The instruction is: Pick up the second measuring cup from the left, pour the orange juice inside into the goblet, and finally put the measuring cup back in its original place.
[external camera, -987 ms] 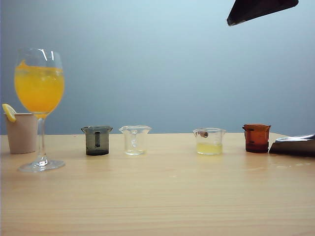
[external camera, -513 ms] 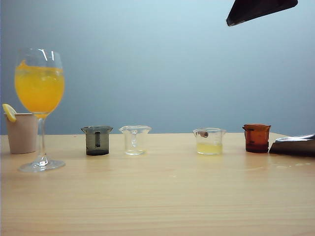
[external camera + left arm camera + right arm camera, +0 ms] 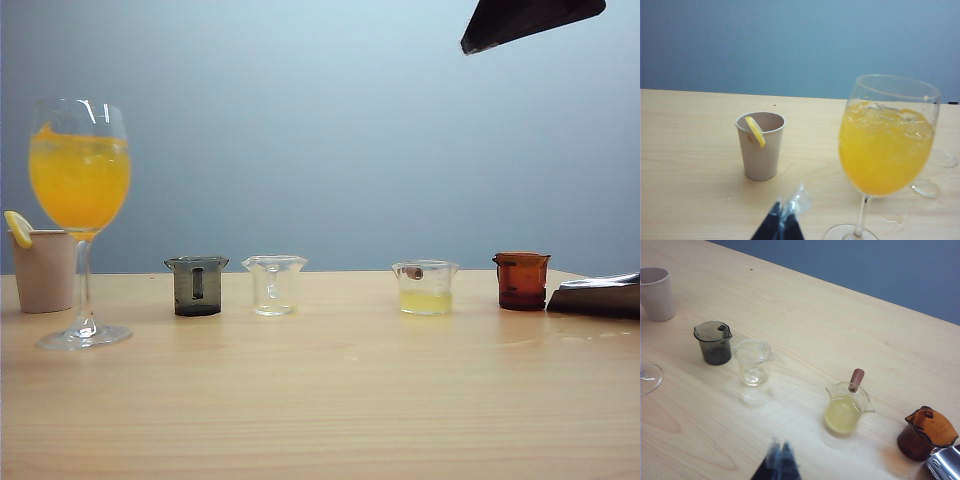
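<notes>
Left gripper (image 3: 781, 226) closed, empty, raised above bench (image 3: 350, 400). Right gripper (image 3: 779, 462) closed, empty, hovering over bench short of cup row. Second measuring cup (image 3: 274, 284) upright, drained, between smoky grey cup (image 3: 197, 285) and pale-yellow cup (image 3: 426, 288). Orange juice (image 3: 80, 180) fills goblet bowl with ice. Beige cup (image 3: 43, 270) with lemon slice just behind goblet. Amber cup (image 3: 521, 280) at row's right end.

Dark, seemingly clear-tipped left hand (image 3: 785, 220), right hand (image 3: 778, 460).
</notes>
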Controlling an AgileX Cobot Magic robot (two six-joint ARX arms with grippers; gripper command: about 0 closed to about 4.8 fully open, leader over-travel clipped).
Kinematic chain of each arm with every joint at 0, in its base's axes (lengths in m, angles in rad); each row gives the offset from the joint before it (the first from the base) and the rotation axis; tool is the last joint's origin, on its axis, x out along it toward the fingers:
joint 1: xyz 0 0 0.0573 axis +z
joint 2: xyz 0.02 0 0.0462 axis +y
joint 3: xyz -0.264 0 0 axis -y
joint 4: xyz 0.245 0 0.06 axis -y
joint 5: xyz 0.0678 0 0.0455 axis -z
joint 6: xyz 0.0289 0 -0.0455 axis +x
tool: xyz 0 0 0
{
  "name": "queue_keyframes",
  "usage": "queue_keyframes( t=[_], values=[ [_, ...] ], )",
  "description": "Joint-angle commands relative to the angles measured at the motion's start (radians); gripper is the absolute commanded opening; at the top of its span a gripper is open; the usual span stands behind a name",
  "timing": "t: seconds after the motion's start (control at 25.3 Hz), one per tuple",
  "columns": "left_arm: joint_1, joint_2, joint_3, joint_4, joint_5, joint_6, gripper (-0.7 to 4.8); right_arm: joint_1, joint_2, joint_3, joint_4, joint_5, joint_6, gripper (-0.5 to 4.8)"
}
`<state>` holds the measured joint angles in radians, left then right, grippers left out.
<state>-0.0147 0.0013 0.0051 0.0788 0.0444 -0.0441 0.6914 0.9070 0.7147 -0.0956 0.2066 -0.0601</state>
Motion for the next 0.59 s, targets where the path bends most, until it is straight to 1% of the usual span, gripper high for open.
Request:
queue_keyframes(
  t=[0.04, 0.59],
  values=[
    [0.001, 0.000, 0.004, 0.012, -0.002, 0.008, -0.02, 0.000, -0.002, 0.003, 0.011, 0.001, 0.004, -0.05],
    [0.002, 0.000, 0.004, 0.012, 0.001, 0.008, -0.02, 0.000, -0.014, -0.003, 0.010, 0.001, 0.004, -0.05]
  ],
)
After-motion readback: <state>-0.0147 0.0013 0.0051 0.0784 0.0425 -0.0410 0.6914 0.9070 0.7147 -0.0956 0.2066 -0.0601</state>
